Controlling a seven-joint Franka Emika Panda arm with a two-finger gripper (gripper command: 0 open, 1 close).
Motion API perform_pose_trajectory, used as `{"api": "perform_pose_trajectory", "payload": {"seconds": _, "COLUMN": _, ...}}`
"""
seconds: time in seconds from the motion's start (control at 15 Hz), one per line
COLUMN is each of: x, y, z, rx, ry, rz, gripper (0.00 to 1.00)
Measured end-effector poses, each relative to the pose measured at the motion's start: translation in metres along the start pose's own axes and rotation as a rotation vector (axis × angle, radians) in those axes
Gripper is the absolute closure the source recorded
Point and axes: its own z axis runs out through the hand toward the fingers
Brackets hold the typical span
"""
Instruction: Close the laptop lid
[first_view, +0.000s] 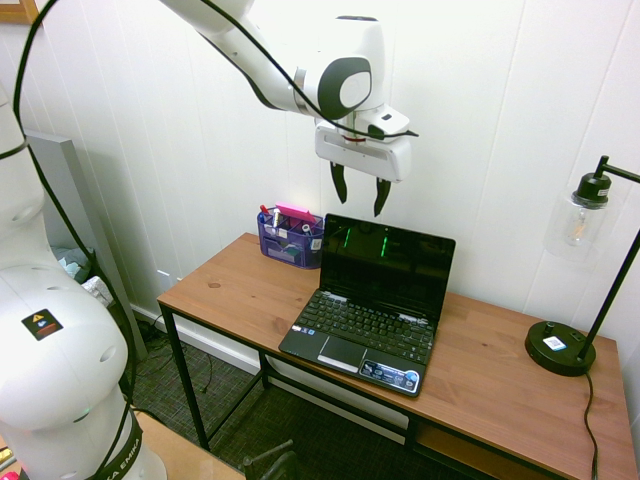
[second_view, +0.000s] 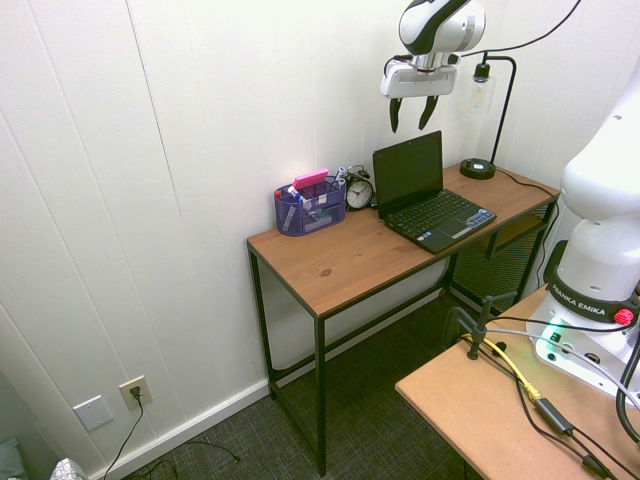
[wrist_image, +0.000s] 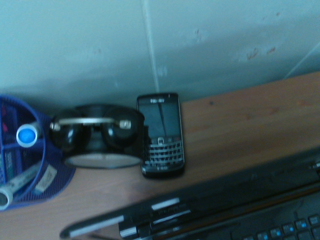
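Note:
A small black netbook (first_view: 365, 330) stands open on the wooden desk (first_view: 240, 290), its keyboard facing the front edge. The laptop lid (first_view: 388, 264) is upright, its dark glossy display reflecting green lights. In the second exterior view the lid (second_view: 408, 169) rises at the desk's back right. My gripper (first_view: 360, 192) hangs open just above the lid's top edge, touching nothing; the gripper (second_view: 412, 112) shows the same gap there. The wrist view looks down on the lid and the desk behind it.
A blue mesh organiser (first_view: 290, 237) with pens stands behind the netbook on the left. A black alarm clock (wrist_image: 97, 135) and a black keypad phone (wrist_image: 161, 135) sit between the lid and the wall. A black desk lamp (first_view: 560, 345) stands at the right.

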Motion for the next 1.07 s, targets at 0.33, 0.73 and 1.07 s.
{"api": "perform_pose_trajectory", "payload": {"seconds": 0.33, "x": 0.031, "y": -0.034, "z": 0.023, "rx": -0.006, "ry": -0.018, "rz": 0.045, "gripper": 0.00}}
{"api": "perform_pose_trajectory", "payload": {"seconds": 0.73, "x": 0.040, "y": -0.040, "z": 0.061, "rx": -0.020, "ry": -0.075, "rz": 0.089, "gripper": 1.00}}
{"api": "perform_pose_trajectory", "payload": {"seconds": 1.07, "x": 0.038, "y": -0.034, "z": 0.090, "rx": -0.040, "ry": -0.119, "rz": 0.105, "gripper": 1.00}}
